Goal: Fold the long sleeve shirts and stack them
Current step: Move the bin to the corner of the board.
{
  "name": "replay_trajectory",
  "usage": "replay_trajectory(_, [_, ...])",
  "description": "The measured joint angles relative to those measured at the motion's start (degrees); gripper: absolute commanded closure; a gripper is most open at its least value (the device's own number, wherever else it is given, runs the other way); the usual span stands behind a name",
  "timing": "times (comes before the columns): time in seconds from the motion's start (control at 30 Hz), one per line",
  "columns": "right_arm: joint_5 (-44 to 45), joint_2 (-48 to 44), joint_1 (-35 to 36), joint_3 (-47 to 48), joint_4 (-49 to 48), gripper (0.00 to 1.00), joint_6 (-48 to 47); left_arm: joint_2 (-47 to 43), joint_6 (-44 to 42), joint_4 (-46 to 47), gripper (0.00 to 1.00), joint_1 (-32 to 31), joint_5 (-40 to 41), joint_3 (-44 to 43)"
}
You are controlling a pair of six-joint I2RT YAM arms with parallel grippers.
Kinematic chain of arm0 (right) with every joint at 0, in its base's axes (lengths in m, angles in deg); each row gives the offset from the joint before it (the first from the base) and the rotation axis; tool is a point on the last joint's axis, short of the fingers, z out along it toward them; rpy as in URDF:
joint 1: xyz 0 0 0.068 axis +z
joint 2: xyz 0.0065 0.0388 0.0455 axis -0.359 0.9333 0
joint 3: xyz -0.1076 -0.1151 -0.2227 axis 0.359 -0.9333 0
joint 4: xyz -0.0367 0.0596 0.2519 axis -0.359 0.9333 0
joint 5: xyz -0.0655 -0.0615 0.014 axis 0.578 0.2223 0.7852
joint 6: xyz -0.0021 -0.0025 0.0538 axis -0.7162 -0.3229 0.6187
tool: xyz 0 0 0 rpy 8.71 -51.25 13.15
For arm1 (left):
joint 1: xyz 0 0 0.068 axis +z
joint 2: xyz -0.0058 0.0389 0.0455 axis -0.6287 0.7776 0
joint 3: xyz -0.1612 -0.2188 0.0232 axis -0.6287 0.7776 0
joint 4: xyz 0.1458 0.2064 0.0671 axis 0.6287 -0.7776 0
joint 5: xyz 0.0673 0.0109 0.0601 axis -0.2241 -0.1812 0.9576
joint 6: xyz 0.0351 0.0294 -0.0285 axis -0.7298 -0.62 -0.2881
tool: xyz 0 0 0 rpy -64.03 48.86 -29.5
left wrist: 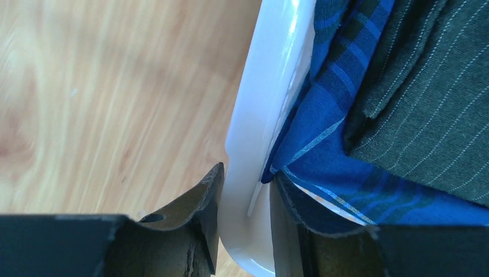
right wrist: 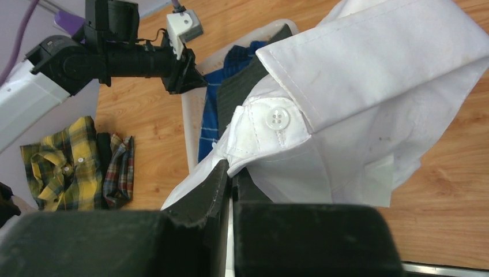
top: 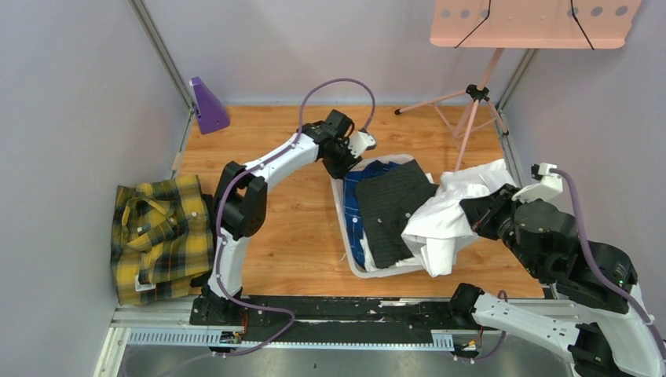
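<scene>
From above, the left arm (top: 259, 169) is leaning out over the tabletop (top: 290, 236). The left fingers (top: 343, 163) are sitting at the far left corner of a white bin (top: 339, 206). A blue cloth (top: 357, 224) and a dark striped shirt (top: 389, 212) are lying in the bin. The white shirt (top: 448, 224) is draping over the bin's right side and hanging from the right fingers (top: 468, 214). The plaid shirt (top: 157, 236) is lying in a heap at the left edge of the tabletop, well apart from the bin.

In the left wrist view, the left fingers are straddling the bin's rim (left wrist: 259, 115), one outside and one inside, and are clamping it between them. The blue cloth (left wrist: 323, 144) is pressing against the inner wall, with the striped shirt (left wrist: 427, 115) lying on top of it.

In the right wrist view, the right fingers (right wrist: 230, 182) are pinching together on a fold of the white shirt (right wrist: 369, 75), just below a buttoned cuff (right wrist: 271, 124). The plaid shirt (right wrist: 63, 167) is showing at the far left, with the bin (right wrist: 190, 127) between it and the white shirt.
</scene>
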Motion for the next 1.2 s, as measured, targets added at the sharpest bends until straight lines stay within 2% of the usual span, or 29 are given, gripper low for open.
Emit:
replay_trajectory(0.17, [-3.1,1.7,0.0,-3.3,-4.3,1.00,-1.6,-4.0,-1.5,2.6,0.56,6.9,6.4,6.0])
replay_trajectory(0.27, [-5.0,2.3,0.0,-4.8,-6.8,1.00,-2.0,-4.8,-3.8,4.2,0.55,14.2,10.0,7.5])
replay_trajectory(0.33, [-6.6,2.4,0.0,-5.8,-8.5,1.00,-2.1,-4.8,-5.4,5.4,0.52,18.9,12.5,7.4])
replay_trajectory(0.4, [-7.8,2.4,0.0,-6.6,-9.5,1.00,-2.0,-4.7,-6.8,5.4,0.33,23.3,15.1,6.5])
replay_trajectory(0.43, [-8.5,2.4,0.0,-7.0,-10.0,1.00,-2.0,-4.3,-7.9,5.4,0.17,25.0,16.7,5.7])
replay_trajectory(0.5, [-9.5,2.4,0.0,-7.6,-10.6,1.00,-1.9,-4.1,-9.4,6.5,0.02,28.2,20.0,4.0])
replay_trajectory(0.63, [-11.0,2.4,0.0,-8.3,-11.1,1.00,-1.8,-5.7,-10.5,8.0,0.00,31.8,22.1,2.9])
replay_trajectory(0.7, [-11.4,2.4,0.0,-8.4,-11.2,1.00,-1.7,-7.9,-10.4,6.4,0.00,31.2,20.9,2.9])
replay_trajectory(0.8, [-11.6,2.4,0.0,-8.4,-11.2,1.00,-1.7,-12.9,-10.2,2.5,0.00,26.6,18.6,3.0])
replay_trajectory(0.9, [-11.4,2.4,0.0,-8.3,-11.2,1.00,-1.8,-19.8,-9.5,0.1,0.00,17.4,14.7,4.9])
replay_trajectory(1.03, [-10.7,2.2,0.0,-8.3,-11.2,1.00,-1.8,-26.2,-7.1,-1.9,0.00,5.8,5.1,9.1])
replay_trajectory(1.1, [-10.1,2.3,0.0,-8.3,-11.1,1.00,-1.9,-26.6,-6.0,-2.0,0.00,3.3,2.0,11.5])
replay_trajectory(1.2, [-9.6,3.0,0.0,-8.4,-11.1,1.00,-2.0,-24.0,-4.8,-1.5,0.00,3.0,0.8,15.1])
